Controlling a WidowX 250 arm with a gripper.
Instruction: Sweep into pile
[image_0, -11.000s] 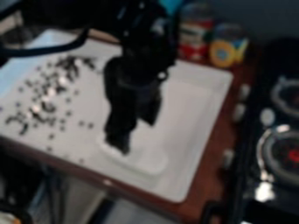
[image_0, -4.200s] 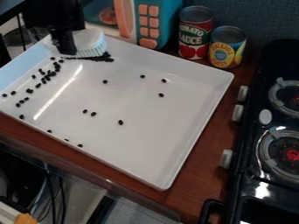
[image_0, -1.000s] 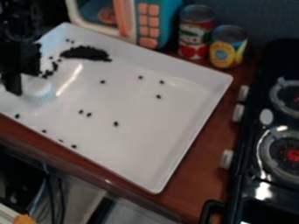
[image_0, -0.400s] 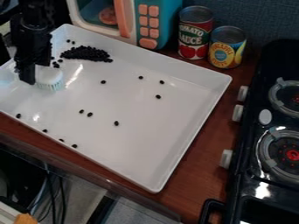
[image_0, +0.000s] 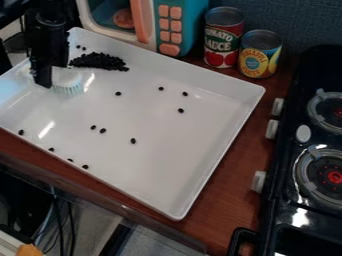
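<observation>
A heap of small black beans (image_0: 99, 61) lies in the upper left part of a wide, shallow white tray (image_0: 160, 170), drawn out into a low band. Two single beans sit just beyond it. Other loose black beans (image_0: 133, 141) are spread over the middle, and a few lie along the tray's lower left edge. Near the heap, on its lower left side, is a white brush with pale bristles (image_0: 67, 82), its bristles toward the tray. The black two-finger gripper (image_0: 43, 82) hangs down over that part of the tray, its fingers closed on the brush.

The tray lies on a reddish-brown wooden table (image_0: 227, 185). Behind it stands a white and teal toy microwave (image_0: 180, 25), with an orange handle and orange buttons. Beside this are two cans: a taller one with a red and green label (image_0: 224, 37), showing red fruit below its print, and a shorter one with a yellow and blue label (image_0: 260, 54), printed too. At right is a black toy stove with white knobs (image_0: 284, 205), red in the centres of its burners. Behind rises a blue-grey wall (image_0: 307, 20); below the table, dark cables (image_0: 63, 225) hang above a grey floor (image_0: 153, 242).
</observation>
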